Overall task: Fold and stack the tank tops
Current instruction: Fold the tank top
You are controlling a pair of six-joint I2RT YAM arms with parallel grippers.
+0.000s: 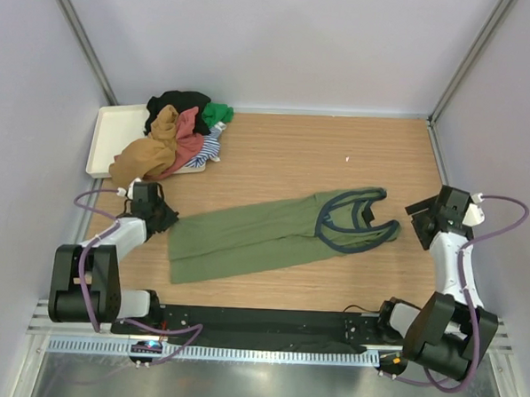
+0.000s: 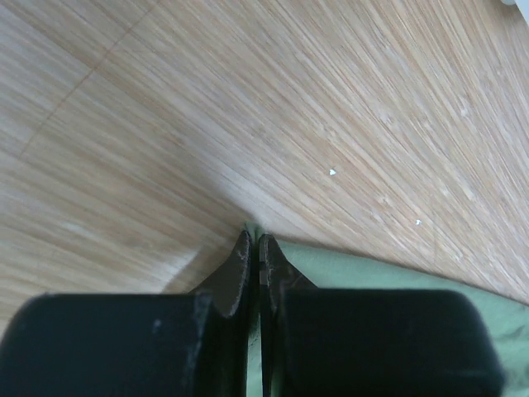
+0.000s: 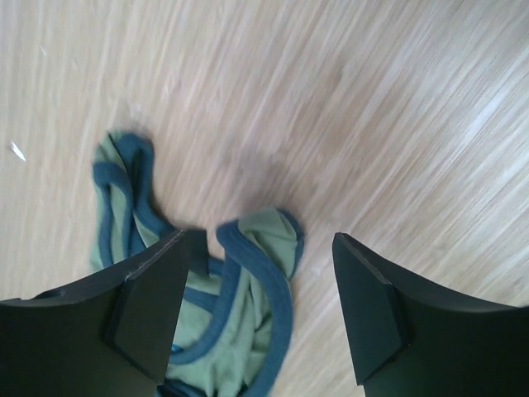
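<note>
The olive-green tank top with navy trim [image 1: 263, 238] lies stretched across the wooden surface [image 1: 338, 158], its hem corner pinched in the left hand [image 2: 254, 240]. The right hand [image 3: 258, 240], spread above the straps, should likely grip only the strap end nearer the robot before folding, keeping edges aligned.

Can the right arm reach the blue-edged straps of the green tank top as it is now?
Probably yes: the right pincer hangs open right over the straps of the green tank top, and nothing covers them.
</note>
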